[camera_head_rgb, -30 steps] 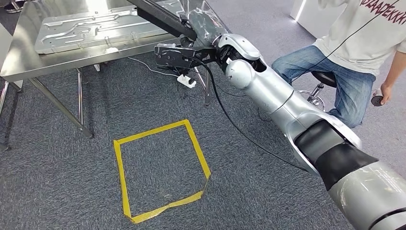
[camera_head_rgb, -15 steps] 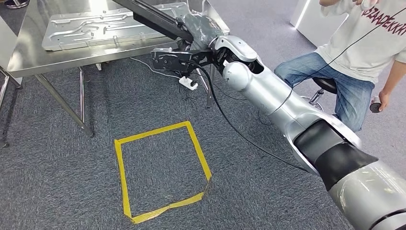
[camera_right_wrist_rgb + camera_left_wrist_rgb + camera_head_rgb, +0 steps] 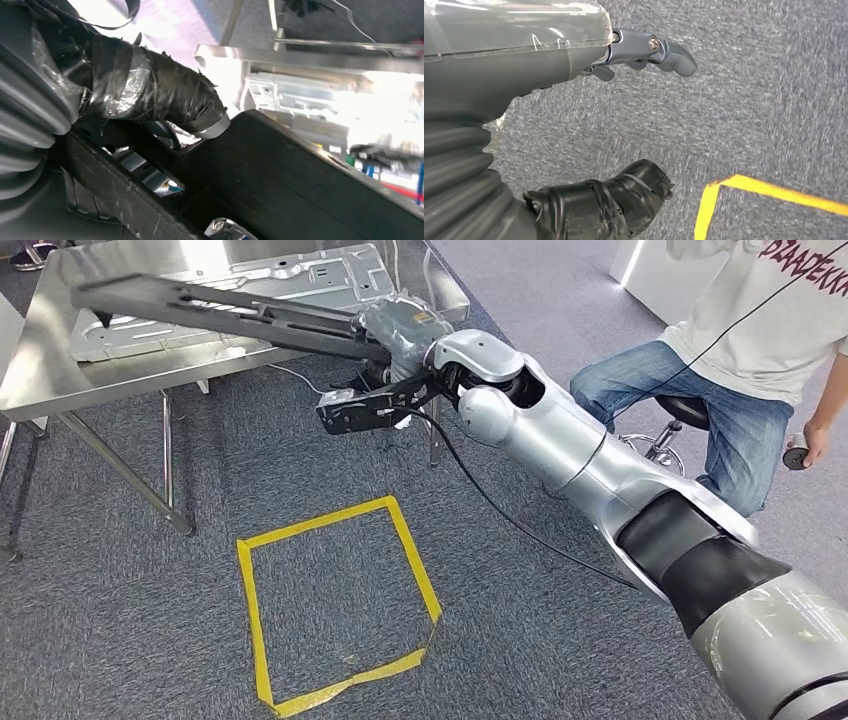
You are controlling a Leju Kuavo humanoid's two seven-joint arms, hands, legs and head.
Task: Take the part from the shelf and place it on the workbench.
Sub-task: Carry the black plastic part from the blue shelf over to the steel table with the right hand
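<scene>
From my head, the part (image 3: 230, 315) is a long, dark, flat bar, held out level above the steel workbench (image 3: 40, 370), where a stamped metal panel (image 3: 300, 275) already lies. My right hand (image 3: 400, 330) clasps its near end, arm stretched far forward.

At my right wrist, the part (image 3: 300, 185) looks black and scuffed, my taped thumb (image 3: 160, 97) pressed on it.

At my left wrist, my left hand (image 3: 624, 125) hangs over grey carpet (image 3: 764, 115), fingers apart, holding nothing.

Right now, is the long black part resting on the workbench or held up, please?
Held up: the right robot hand grips the long black part, which hangs above the workbench.
</scene>
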